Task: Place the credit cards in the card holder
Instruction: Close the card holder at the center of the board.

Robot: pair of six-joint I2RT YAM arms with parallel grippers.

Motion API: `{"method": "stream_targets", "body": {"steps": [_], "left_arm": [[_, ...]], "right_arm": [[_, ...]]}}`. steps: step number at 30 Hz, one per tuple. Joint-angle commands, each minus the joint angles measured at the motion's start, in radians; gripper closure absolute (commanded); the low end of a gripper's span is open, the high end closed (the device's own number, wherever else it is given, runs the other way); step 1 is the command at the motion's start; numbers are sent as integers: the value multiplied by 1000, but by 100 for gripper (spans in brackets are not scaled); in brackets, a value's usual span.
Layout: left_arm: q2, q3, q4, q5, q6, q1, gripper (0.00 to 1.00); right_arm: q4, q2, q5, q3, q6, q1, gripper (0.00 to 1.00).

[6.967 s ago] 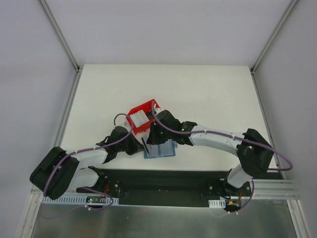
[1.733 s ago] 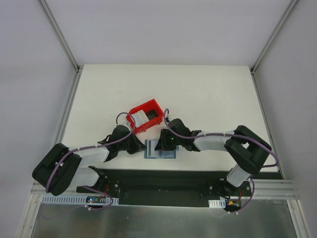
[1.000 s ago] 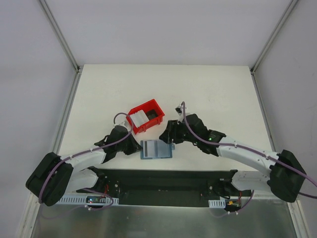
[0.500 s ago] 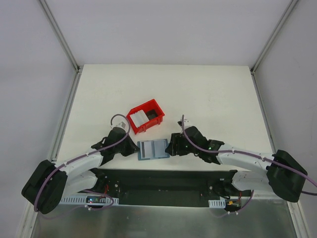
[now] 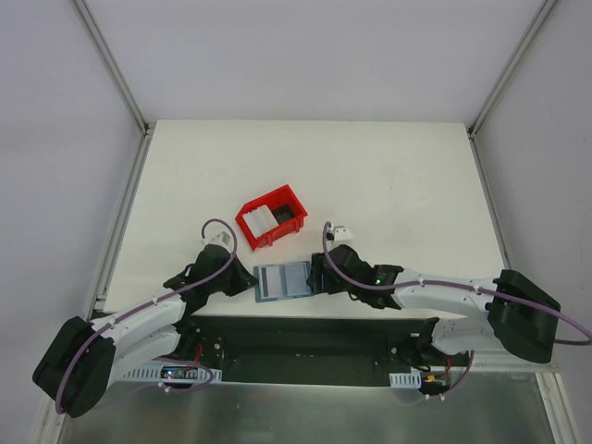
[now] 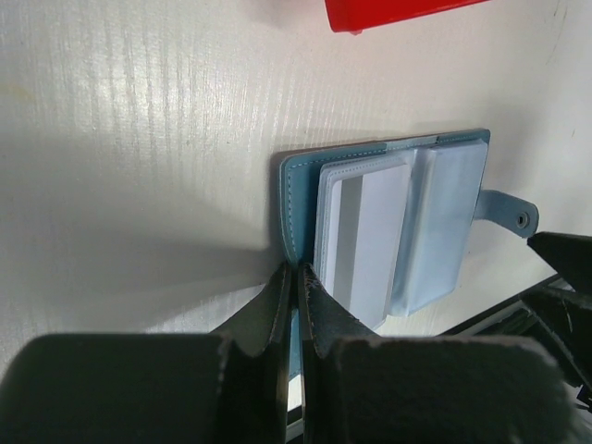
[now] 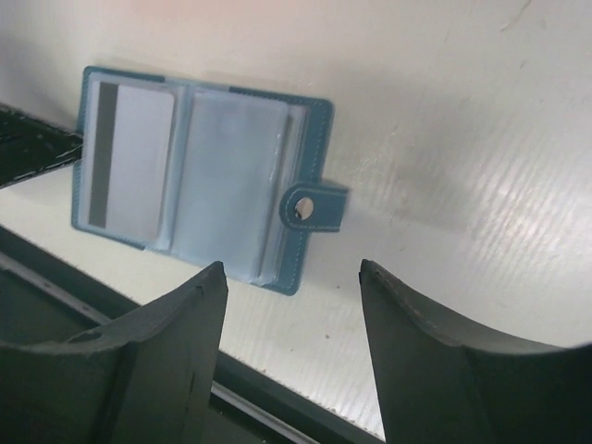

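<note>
My left gripper (image 6: 296, 276) is pinched shut on the left edge of the small teal-blue folding card holder (image 6: 407, 222). That is low in the middle of the top view. My right gripper (image 7: 289, 282) hangs partly open just beside the clasp tab (image 7: 313, 208) and holds nothing. The card holder lies open and flat on the white table (image 5: 388, 176). One white card with a grey stripe (image 7: 129, 157) sits in its pocket. Higher up stands a red plastic bin (image 5: 264, 199) with more white cards (image 5: 260, 220) inside.
</note>
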Motion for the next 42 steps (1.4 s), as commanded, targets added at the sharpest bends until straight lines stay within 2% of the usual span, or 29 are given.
{"method": "stream_targets", "body": {"steps": [1,6,13,18,21,25,31,38,42], "left_arm": [[-2,-39,-88,-29,31,-9,100],[-3,-26,-88,-18,33,-10,100],[-11,-33,-117,-16,41,-10,100],[-26,-33,-121,-16,45,-9,100],[-34,-23,-132,-4,56,-10,100],[-57,4,-161,17,76,-9,100],[-58,82,-224,63,122,-9,100],[-32,214,-298,140,163,-10,100],[-11,273,-333,161,182,-16,100]], "right_arm": [[-98,68,110,128,-67,2,38],[-156,171,95,234,-100,2,38],[-293,243,159,302,-61,2,49],[-287,248,164,285,-61,2,65],[-279,254,156,279,-55,2,81],[-262,243,147,253,-34,2,93],[-144,191,109,156,-9,0,99],[80,182,11,53,43,0,100],[132,189,-18,44,49,2,100]]}}
